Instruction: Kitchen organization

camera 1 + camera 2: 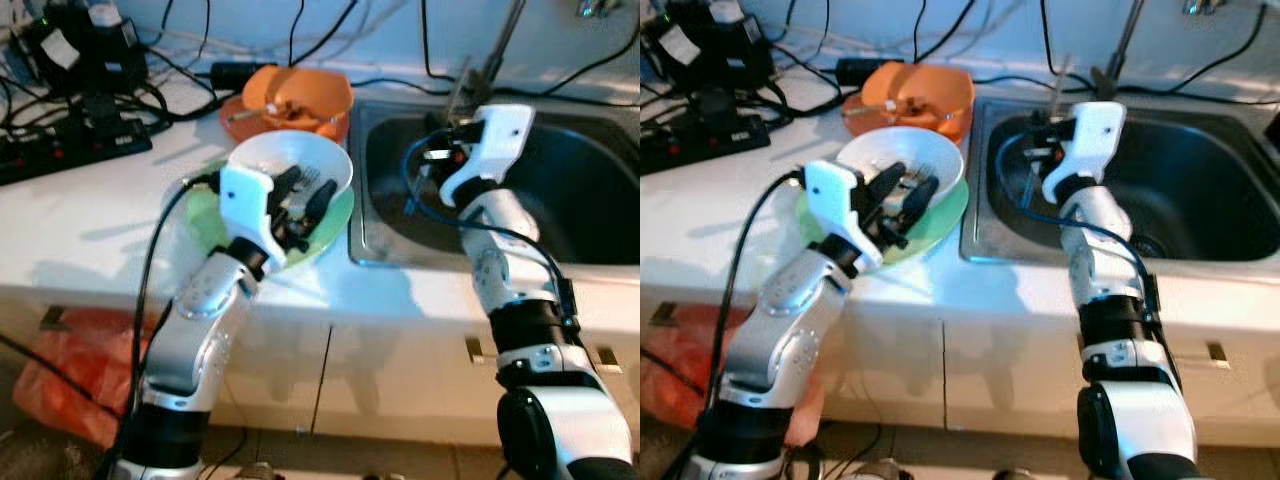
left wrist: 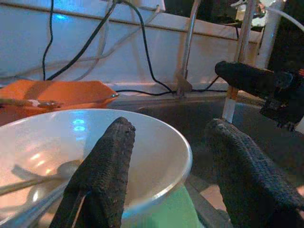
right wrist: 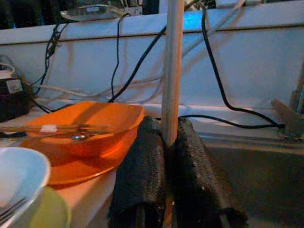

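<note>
My L gripper (image 2: 166, 161) is open wide, knurled black fingers (image 2: 102, 180) straddling the rim of the white bowl (image 1: 300, 160) at 12 o'clock from my L wrist. Bowl is glossy, round, w/ metal cutlery (image 2: 33, 183) inside, sits on a flat green plate (image 1: 205, 215) on the white counter (image 1: 90, 220). My R gripper (image 3: 170, 142) is pinched tight on a thin pale stick (image 3: 172, 71), held upright over the steel sink (image 1: 590, 190), arm bent up at elbow. At 11, further back: orange bowl (image 1: 300, 95) w/ chopsticks (image 3: 52, 128), then black cables (image 1: 120, 90) by the wall.
</note>
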Available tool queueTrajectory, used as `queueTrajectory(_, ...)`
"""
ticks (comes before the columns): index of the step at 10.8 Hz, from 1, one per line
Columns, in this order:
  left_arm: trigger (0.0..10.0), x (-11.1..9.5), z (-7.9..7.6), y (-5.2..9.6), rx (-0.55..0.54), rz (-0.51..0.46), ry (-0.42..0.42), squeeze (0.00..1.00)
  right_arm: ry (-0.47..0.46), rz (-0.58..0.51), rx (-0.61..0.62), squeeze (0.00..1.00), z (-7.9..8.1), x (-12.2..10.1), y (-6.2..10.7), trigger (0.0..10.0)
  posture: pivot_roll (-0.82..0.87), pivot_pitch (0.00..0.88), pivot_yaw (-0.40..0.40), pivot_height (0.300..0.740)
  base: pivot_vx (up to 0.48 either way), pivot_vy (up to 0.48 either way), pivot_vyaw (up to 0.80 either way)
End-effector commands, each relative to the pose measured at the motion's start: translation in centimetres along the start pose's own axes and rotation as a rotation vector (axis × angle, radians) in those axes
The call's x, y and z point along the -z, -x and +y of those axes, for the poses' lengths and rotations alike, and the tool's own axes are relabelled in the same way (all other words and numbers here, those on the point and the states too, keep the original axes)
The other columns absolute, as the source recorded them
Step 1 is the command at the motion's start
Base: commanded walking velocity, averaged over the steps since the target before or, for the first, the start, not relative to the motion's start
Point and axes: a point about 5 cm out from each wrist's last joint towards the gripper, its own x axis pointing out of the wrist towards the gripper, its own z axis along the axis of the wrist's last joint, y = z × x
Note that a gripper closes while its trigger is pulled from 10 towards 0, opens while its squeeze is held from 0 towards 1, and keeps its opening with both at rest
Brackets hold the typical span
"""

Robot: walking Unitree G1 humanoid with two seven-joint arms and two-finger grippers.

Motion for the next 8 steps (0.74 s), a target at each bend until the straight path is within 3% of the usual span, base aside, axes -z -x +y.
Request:
queueTrajectory(1, 10.0, -0.30, -0.29, 0.04, 0.011, -0.008, 0.000, 0.00, 0.016, 0.000, 0.018, 0.00, -0.41, -0.25, 0.17, 10.0, 0.10, 0.066, -0.013, 0.740, 0.000, 0.000, 0.00)
queueTrajectory(4, 10.0, -0.68, 0.04, -0.08, -0.005, -0.024, -0.017, 0.00, 0.028, -0.003, 0.003, 0.00, -0.11, -0.33, 0.17, 10.0, 0.09, 0.066, -0.014, 0.740, 0.000, -0.365, 0.00)
queueTrajectory(8, 10.0, -0.62, -0.02, 0.04, -0.002, -0.023, -0.015, 0.00, 0.027, -0.008, -0.012, 0.00, 0.34, -0.16, 0.45, 10.0, 0.09, 0.068, -0.013, 0.740, 0.292, -0.358, 0.00)
